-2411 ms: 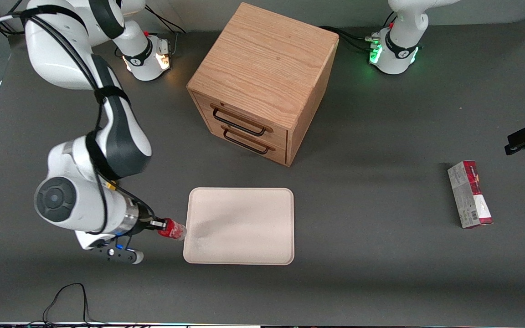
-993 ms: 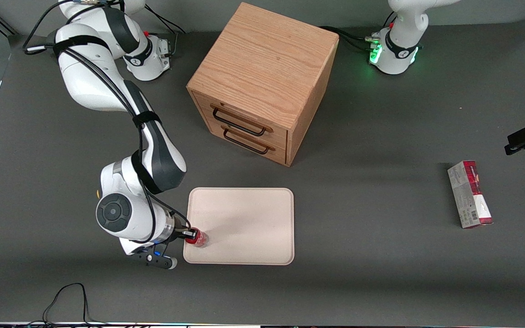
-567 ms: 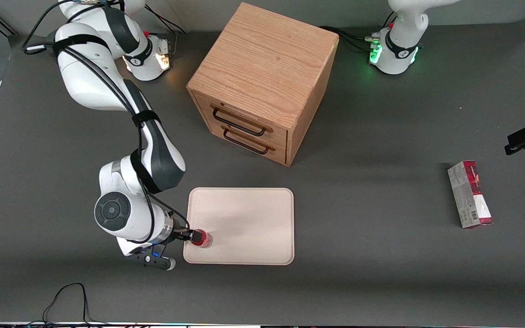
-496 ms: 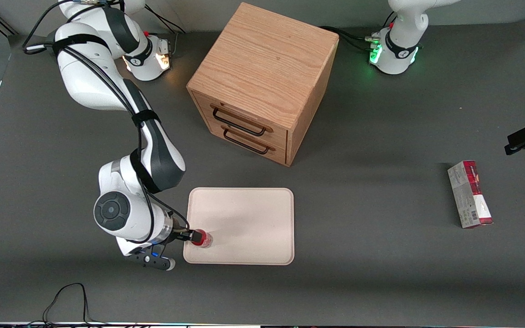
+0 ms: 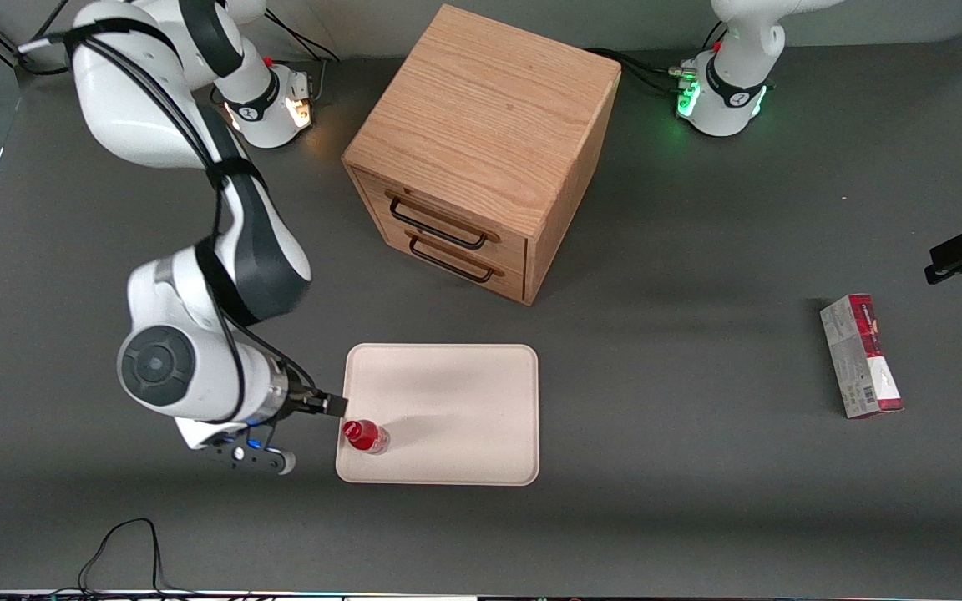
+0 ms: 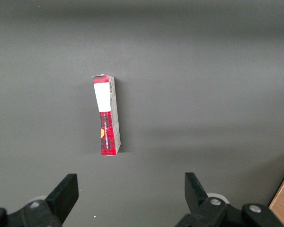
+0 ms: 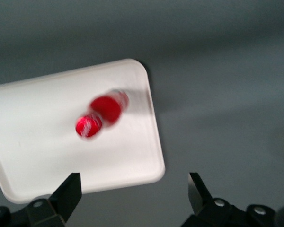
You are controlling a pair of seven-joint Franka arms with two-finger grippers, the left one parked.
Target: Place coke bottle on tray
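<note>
The coke bottle, tiny and red with a red cap, stands upright on the cream tray, near the tray's corner that is closest to the front camera at the working arm's end. My right gripper hangs above the tray's edge just beside the bottle and does not touch it. In the right wrist view the gripper is open and empty, with the bottle on the tray below it.
A wooden drawer cabinet stands farther from the front camera than the tray. A red-and-grey carton box lies toward the parked arm's end of the table; it also shows in the left wrist view.
The gripper carried the bottle over the tray, set it down, let go, opened, and drew up and back toward the working arm's end. The bottle stays upright on the tray.
</note>
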